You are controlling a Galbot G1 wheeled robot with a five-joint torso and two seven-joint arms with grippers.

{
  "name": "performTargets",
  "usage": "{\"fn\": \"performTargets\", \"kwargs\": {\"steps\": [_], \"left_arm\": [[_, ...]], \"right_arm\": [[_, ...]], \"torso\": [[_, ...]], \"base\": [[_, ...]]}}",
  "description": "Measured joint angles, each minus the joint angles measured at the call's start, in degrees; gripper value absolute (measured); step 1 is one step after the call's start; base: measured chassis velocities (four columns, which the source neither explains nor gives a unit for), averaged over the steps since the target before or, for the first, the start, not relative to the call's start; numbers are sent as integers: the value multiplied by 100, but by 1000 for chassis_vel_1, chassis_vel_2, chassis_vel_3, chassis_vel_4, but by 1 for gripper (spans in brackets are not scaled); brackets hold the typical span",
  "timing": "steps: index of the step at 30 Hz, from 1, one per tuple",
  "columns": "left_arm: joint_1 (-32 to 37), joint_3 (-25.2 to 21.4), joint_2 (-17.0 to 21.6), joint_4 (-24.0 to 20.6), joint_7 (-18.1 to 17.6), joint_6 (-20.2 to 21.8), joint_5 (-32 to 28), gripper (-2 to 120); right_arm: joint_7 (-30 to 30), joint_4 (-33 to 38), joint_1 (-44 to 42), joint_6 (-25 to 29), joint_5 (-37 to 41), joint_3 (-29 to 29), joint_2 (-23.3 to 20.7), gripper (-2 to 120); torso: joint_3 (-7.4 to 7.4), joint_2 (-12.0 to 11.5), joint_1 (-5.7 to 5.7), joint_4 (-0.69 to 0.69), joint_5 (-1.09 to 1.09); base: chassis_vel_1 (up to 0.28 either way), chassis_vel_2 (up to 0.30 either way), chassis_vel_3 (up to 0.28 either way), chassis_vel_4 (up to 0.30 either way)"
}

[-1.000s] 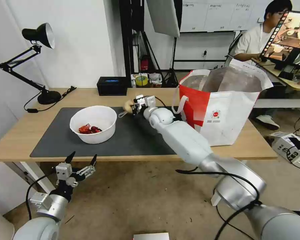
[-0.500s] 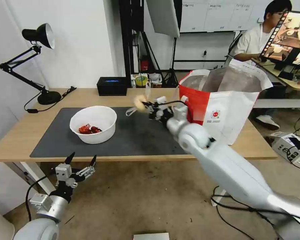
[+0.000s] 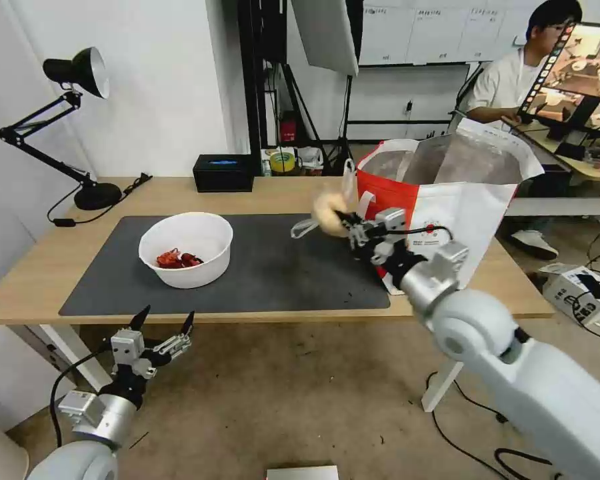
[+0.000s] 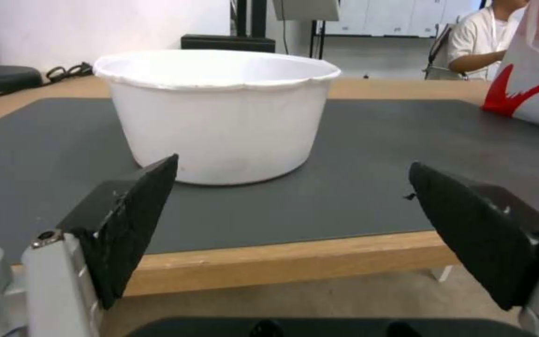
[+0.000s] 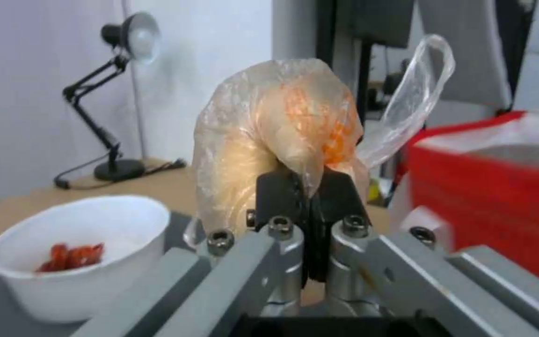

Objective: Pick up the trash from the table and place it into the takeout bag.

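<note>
The right gripper (image 3: 349, 225), near the middle of the head view, is lifted clear of the dark grey mat (image 3: 273, 280) with its fingers pinched tight on a beige wrapped lump (image 3: 328, 212) in thin clear plastic; a loose loop of that plastic sticks up above it and another flap trails off to the left. In the right wrist view the lump (image 5: 282, 135) bulges over the two black pads (image 5: 276, 194), which are pressed nearly together on the wrap. The lump hangs just beside the red front edge of the takeout bag (image 3: 447, 213), which stands open at the right end of the table (image 3: 40, 267), foil lining showing.

The white bowl (image 3: 187, 248) with red scraps sits on the mat in the left half of the frame. The left gripper (image 3: 161, 319) hovers low at lower left, below the table's front edge, fingers spread wide and empty; its wrist view faces the bowl (image 4: 216, 112) across the mat.
</note>
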Motion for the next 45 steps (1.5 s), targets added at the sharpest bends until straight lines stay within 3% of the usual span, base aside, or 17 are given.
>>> {"fn": "performTargets", "kwargs": {"steps": [12,23,29,31,35,37,39,45], "left_arm": [[-4,44,-10,-26,1,-2,27,100],[-69,132,28,5,2,-4,26,100],[-68,133,23,29,7,-6,24,100],[-86,148,23,32,8,-6,23,100],[-98,152,29,32,9,-6,20,100],[-99,153,43,32,8,-6,17,100],[-98,153,45,32,8,-6,16,100],[-98,155,48,30,8,-4,10,100]], "right_arm": [[667,-517,279,203,305,728,-157,0],[644,-1014,450,230,213,824,-177,0],[551,-1154,489,-14,-142,737,-141,16],[534,-1153,486,-126,-158,724,-125,30],[529,-1151,484,-166,-157,713,-124,37],[528,-1141,501,-197,-137,701,-124,51],[528,-1141,513,-205,-130,697,-124,54],[531,-1132,551,-216,-30,672,-124,78]], "torso": [[1,0,1,1,0],[1,-1,1,0,0],[1,-1,1,1,-1],[1,-1,1,1,-1],[1,-1,1,1,-1],[1,-1,1,0,-1],[1,-1,1,0,-1],[1,-1,1,1,-1]], "base": [[0,0,0,0],[0,0,0,0],[0,0,0,0],[0,0,0,0],[0,0,0,0],[0,0,0,0],[0,0,0,0],[0,0,0,0]]}}
